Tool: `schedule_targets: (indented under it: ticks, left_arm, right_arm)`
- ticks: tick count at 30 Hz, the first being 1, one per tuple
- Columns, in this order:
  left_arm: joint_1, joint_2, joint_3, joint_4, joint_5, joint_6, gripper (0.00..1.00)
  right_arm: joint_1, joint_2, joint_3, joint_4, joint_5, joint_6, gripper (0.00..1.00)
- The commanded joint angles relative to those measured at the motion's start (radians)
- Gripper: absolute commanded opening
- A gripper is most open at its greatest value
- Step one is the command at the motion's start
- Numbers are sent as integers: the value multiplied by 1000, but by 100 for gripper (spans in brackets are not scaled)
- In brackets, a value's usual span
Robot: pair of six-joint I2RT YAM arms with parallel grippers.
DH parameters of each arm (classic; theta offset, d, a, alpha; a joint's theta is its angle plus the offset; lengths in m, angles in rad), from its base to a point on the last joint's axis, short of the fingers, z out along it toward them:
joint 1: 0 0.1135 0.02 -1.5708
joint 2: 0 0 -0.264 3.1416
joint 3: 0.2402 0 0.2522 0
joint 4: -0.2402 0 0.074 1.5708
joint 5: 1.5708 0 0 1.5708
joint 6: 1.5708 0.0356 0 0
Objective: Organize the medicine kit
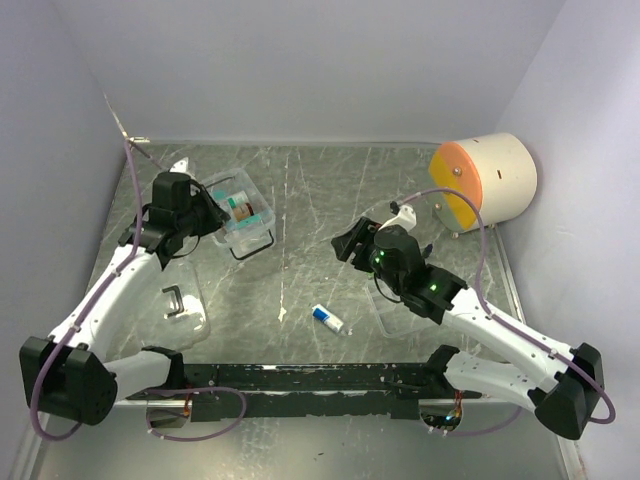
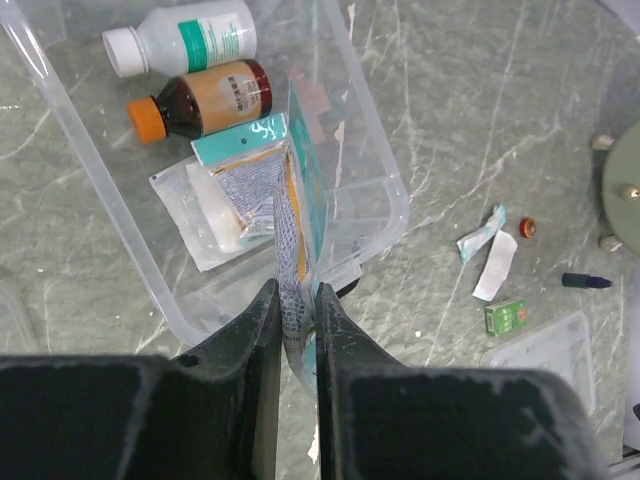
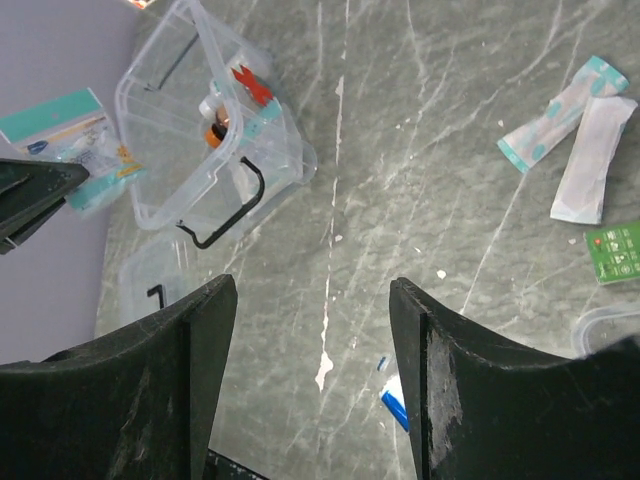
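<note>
Two bottles, a white one (image 2: 185,37) and a brown one with an orange cap (image 2: 205,100), lie in the open box of the medicine kit (image 2: 385,165), with a flat white pouch (image 2: 205,215) beside them. The kit stands on the table (image 1: 300,200) at the far left, under my left arm. Its lid (image 1: 180,300) lies apart on the table, nearer my base.

My left hand (image 2: 297,300) is pinched tight on the lower edge of a teal-and-clear packet (image 2: 300,190). The packet hangs upright over the box's near end, still above the walls. I judge this to be the packing step, with this packet on its way in.

My right hand (image 3: 312,290) is partly open and holds nothing, hovering over the middle of the table.

Next, I think the packet wants lowering and tipping flat onto the pouch before I let go. Released upright, it may lean on the wall and get in the way of the lid.

More is left to gather: a teal-ended sachet (image 3: 560,110), a white strip (image 3: 592,160) and a small green packet (image 3: 620,250) near my right arm, and a blue-and-white tube (image 1: 328,320) toward the near edge. The clear tray insert (image 2: 545,350) lies on that side too, out of the box.
</note>
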Motion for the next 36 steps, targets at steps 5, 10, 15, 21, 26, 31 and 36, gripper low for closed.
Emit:
schedule_targets:
  ticks: [5, 10, 15, 21, 26, 31, 36]
  left_arm:
    - [14, 170, 26, 19, 67, 26, 20]
    - [14, 306, 63, 56, 158, 15, 20]
    - [14, 365, 87, 101, 243, -19, 21]
    - [14, 406, 106, 121, 276, -35, 22]
    - [15, 461, 99, 176, 353, -67, 24]
    - [14, 497, 136, 150, 346, -47, 25]
    - [15, 519, 157, 105, 298, -19, 25]
  right_arm:
    - [-3, -1, -5, -26, -14, 43, 62]
    - [-4, 9, 25, -47, -28, 36, 61]
    - [-4, 0, 27, -74, -18, 51, 61]
    - [-3, 13, 65, -108, -5, 25, 60]
    - [-4, -8, 32, -99, -9, 49, 60]
    - [-4, -15, 26, -105, 0, 58, 60]
    - [-4, -7, 41, -112, -7, 57, 60]
